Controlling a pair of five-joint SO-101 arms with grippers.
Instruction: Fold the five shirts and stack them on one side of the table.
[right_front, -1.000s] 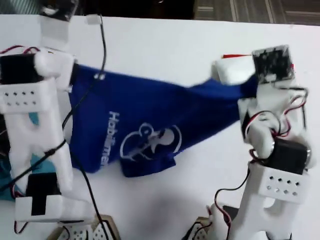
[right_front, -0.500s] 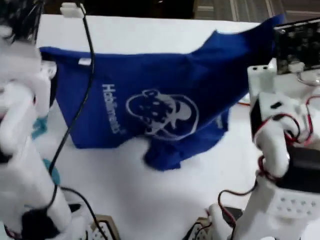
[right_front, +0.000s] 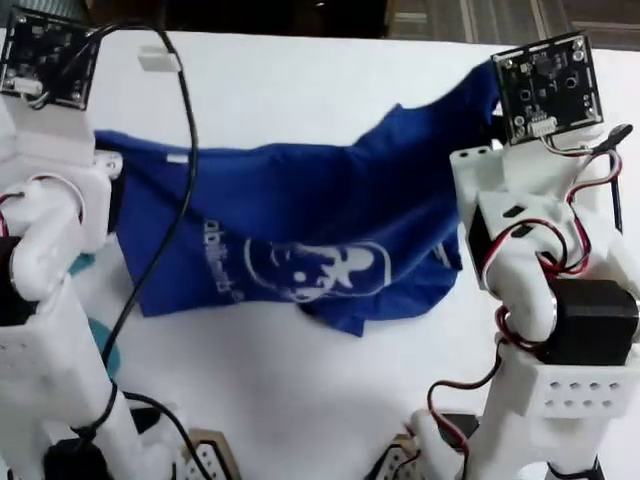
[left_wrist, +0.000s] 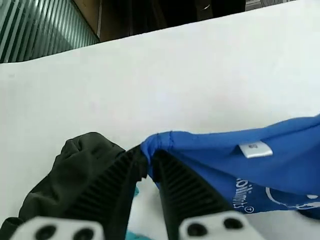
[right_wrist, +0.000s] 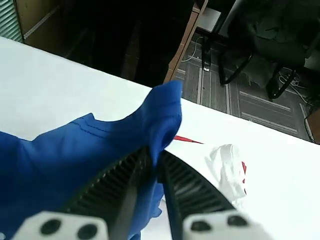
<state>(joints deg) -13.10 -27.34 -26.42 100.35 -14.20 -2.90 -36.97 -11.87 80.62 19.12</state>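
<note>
A blue shirt (right_front: 300, 230) with a white print hangs stretched between both arms above the white table (right_front: 300, 90). My left gripper (left_wrist: 149, 162) is shut on one corner of the blue shirt (left_wrist: 225, 155), near its neck label. At the other side my right gripper (right_wrist: 155, 160) is shut on a raised fold of the blue shirt (right_wrist: 75, 155). The lower hem sags onto the table in the high view.
A dark shirt (left_wrist: 75, 165) lies bunched beside the left gripper. A white and red shirt (right_wrist: 227, 167) sits on the table past the right gripper. Teal cloth (right_front: 100, 345) shows by the left arm's base. Chairs and floor lie beyond the far edge.
Both arms have lifted and pulled the blue shirt apart. It went from hanging twisted to hanging spread between the grippers, then dropped a little lower.
</note>
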